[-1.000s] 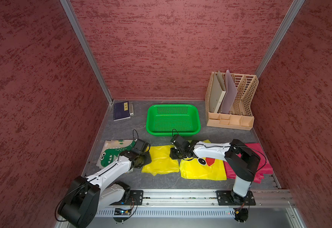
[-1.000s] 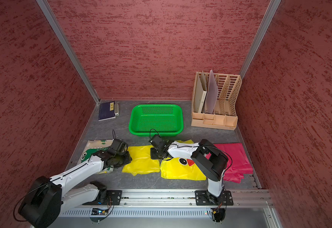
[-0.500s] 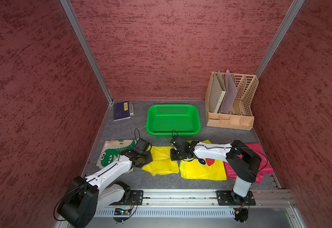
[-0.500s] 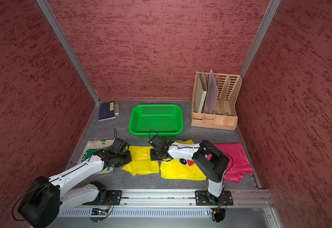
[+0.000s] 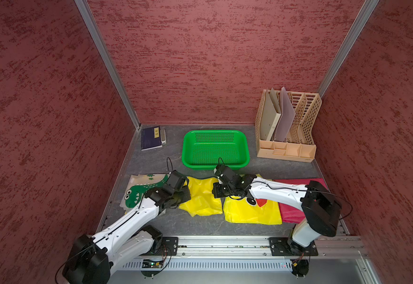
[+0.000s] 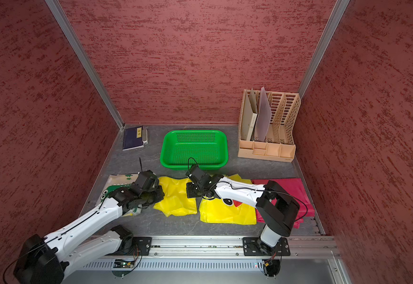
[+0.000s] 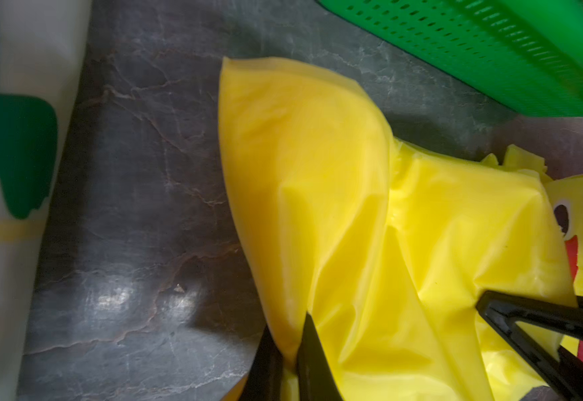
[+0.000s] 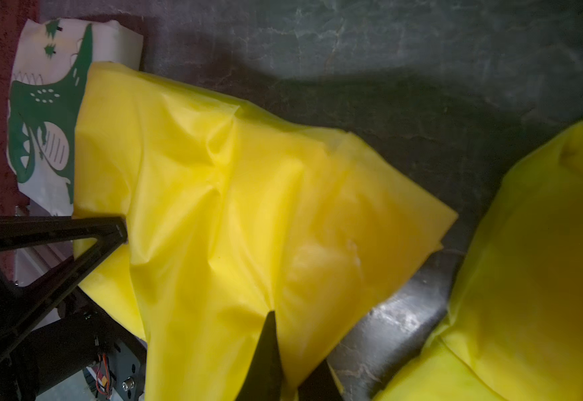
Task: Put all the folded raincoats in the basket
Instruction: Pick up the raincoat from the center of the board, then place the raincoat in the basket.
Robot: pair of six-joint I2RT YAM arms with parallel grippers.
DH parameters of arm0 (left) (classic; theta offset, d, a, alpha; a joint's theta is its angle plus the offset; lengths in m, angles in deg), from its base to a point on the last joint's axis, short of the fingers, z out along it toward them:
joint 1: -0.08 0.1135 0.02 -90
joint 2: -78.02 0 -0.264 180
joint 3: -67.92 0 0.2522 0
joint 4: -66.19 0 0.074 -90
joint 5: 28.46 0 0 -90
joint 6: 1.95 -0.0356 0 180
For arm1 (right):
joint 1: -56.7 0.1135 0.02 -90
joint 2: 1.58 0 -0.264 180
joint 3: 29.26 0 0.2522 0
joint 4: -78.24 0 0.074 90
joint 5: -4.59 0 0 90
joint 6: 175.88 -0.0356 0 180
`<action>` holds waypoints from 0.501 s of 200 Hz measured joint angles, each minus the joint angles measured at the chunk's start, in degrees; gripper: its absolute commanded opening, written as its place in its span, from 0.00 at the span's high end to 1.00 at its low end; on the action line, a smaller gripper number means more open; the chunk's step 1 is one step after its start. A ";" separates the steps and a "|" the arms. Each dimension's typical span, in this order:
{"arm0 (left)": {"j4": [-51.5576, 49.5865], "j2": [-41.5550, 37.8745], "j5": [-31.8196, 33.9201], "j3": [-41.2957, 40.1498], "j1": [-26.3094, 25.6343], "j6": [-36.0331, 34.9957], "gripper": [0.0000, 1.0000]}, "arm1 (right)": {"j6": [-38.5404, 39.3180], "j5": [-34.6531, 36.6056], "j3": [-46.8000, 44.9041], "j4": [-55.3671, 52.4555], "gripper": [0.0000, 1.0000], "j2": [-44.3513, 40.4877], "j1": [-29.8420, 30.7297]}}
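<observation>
Grasp stage. The left gripper [image 7: 288,350] and the right gripper [image 8: 292,354] were each pinched tight on opposite edges of the folded raincoat [image 5: 201,198]. The raincoat was coming up off the tabletop [image 5: 200,227] between a dinosaur-print coat [image 5: 136,194] and a duck-print coat [image 5: 252,211], just in front of the empty basket [image 5: 185,147]. The next move likely called for a further joint lift clearing the near rim, keeping the folds together.
</observation>
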 measured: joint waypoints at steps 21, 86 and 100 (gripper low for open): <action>-1.20 -0.90 0.72 1.60 -0.92 0.07 1.00 | 0.02 0.07 0.00 -0.46 1.00 -1.95 0.00; -4.83 -2.69 2.91 6.10 -3.48 0.39 1.00 | 1.31 1.40 0.85 -4.11 1.00 -7.41 0.04; -5.33 -2.93 3.13 7.32 -3.78 0.48 1.00 | 1.73 1.62 1.55 -4.98 1.00 -8.22 0.04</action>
